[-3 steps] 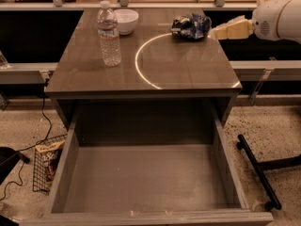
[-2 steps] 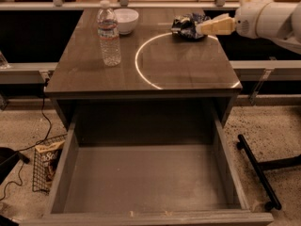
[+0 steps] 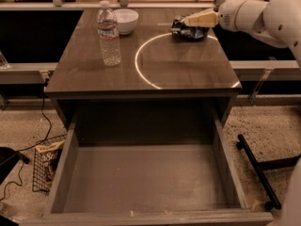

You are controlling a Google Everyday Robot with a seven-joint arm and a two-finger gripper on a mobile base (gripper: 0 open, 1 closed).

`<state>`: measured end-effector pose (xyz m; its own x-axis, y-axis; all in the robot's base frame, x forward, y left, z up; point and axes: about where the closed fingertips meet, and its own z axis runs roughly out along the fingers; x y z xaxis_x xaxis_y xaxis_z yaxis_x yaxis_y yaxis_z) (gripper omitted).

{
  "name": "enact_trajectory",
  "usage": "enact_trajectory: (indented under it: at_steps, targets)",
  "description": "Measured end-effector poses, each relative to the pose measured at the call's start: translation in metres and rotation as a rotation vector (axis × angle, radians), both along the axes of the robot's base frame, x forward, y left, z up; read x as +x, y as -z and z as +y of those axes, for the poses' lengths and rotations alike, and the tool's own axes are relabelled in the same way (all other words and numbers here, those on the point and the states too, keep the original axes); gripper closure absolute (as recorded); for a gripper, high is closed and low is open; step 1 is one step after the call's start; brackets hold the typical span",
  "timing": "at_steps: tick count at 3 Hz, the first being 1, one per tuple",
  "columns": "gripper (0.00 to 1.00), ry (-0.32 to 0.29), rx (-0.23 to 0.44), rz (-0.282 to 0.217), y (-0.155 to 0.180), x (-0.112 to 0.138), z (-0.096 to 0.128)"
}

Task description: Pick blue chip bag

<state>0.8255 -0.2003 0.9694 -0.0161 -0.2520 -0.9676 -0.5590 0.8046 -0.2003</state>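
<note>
Looking to the far right corner of the brown tabletop [image 3: 89,76]. Spotting the blue chip bag [image 3: 192,31] right there, crumpled and shiny, lying on the wood just at the far edge of the white ring [image 3: 136,62] marked on the top. Finding the gripper [image 3: 187,21] directly over it, tan, pointing left, overlapping the bag's upper edge. Cannot tell whether touching or just above. Cannot tell the grip state either: wide, narrow or clamped, impossible to call from this angle. Following back to the right along the white arm [image 3: 263,18], stretched in from the right side above the table's far right corner.

Swinging left now. Picking out a clear water bottle [image 3: 108,34], upright, cap on, at the far left of the top, well apart from the bag. Just behind it and slightly right, noting a white bowl [image 3: 127,20], near the far edge, between bottle and bag but much closer to the bottle.

Dropping to the near side. Seeing the drawer [image 3: 63,173] pulled out toward the camera, grey floor and walls in plain sight. Down on the speckled floor at the left, catching a wire basket [image 3: 37,180] with a tan and brown snack bag [image 3: 48,157] inside, lettering white, beside a black cable [image 3: 43,117]. Over on the right floor, making out a black bar [image 3: 256,168] lying beside the drawer.
</note>
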Motion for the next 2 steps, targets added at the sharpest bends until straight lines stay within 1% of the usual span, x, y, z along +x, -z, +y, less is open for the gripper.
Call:
enact_trajectory:
  at_steps: [1, 2]
  targets:
    - [0.0, 0.017, 0.006, 0.067, 0.026, 0.033, 0.006]
    - [0.0, 0.021, 0.041, 0.116, 0.044, 0.063, 0.015]
